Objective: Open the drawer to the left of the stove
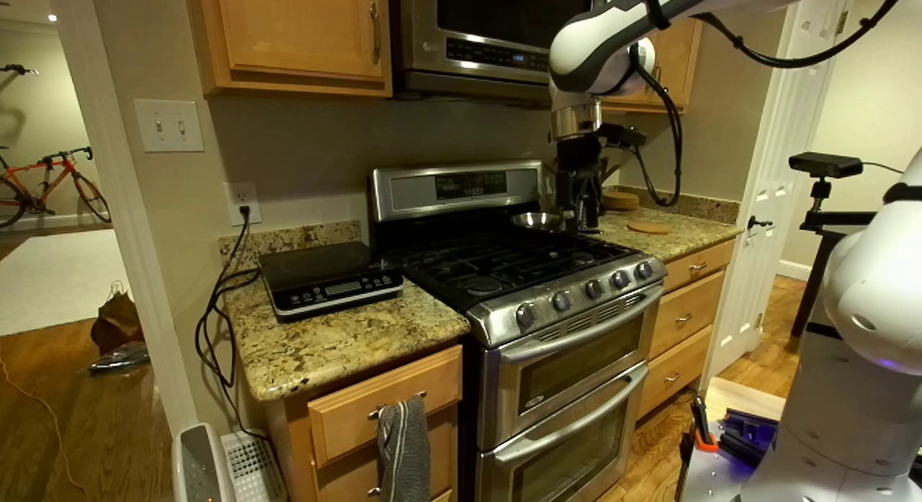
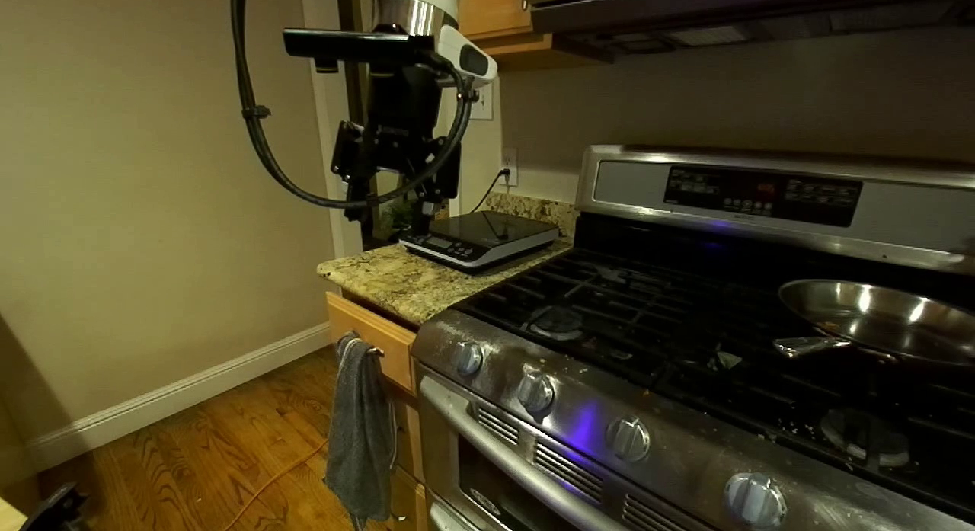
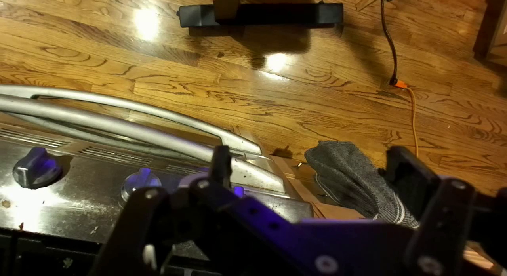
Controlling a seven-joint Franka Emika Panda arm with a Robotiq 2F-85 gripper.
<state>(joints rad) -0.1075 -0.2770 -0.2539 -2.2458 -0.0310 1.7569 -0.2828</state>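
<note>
The drawer (image 1: 346,423) is the top oak one under the counter left of the stove (image 1: 544,322); it also shows in an exterior view (image 2: 400,348) and in the wrist view (image 3: 336,210). Its front is shut against the cabinet. Its inside is hidden. A grey towel (image 1: 403,444) hangs over its metal handle and covers much of it; the towel also shows in the wrist view (image 3: 348,181). My gripper (image 3: 311,157) is open and empty, pointing down in the air, apart from the drawer and handle.
A black portable cooktop (image 1: 317,264) sits on the granite counter (image 1: 324,351) above the drawer, its cord hanging at the side. A steel pan (image 2: 899,310) is on the stove's grates. Oven handles (image 3: 99,121) stick out beside the drawer. A microwave (image 1: 418,34) hangs above.
</note>
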